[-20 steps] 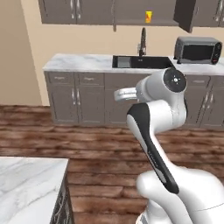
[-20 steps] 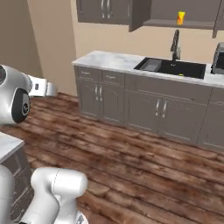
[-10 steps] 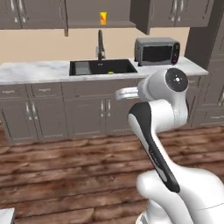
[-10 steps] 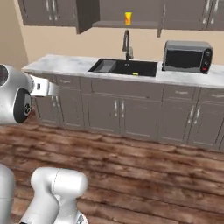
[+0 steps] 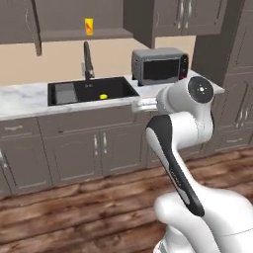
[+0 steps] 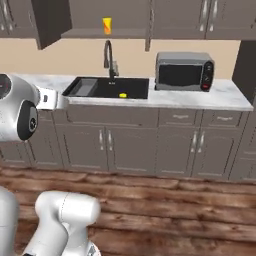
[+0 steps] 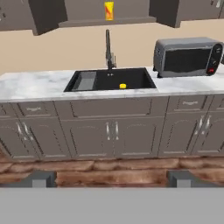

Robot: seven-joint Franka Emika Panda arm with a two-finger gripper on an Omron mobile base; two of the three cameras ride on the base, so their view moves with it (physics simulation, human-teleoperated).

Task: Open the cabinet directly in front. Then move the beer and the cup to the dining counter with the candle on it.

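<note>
The cup (image 7: pixel 109 10) stands on the open cabinet (image 7: pixel 107 21) shelf, directly above the faucet (image 7: pixel 108 50). Judged light, rigid and smooth; grasp its tapered sides mid-height. The pincer (image 7: pixel 110 179) is fully spread and empty, well short of the faucet.

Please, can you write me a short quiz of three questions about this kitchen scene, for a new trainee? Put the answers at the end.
1. True or false: the microwave stands on the counter beside the sink.
2. Where is the yellow cup? A) in the sink B) on the open shelf above the tap C) on the floor
3. Fill in: the fingers of the hand stand wide ____ with nothing between them.

Key: 1 true; 2 B; 3 apart
</note>
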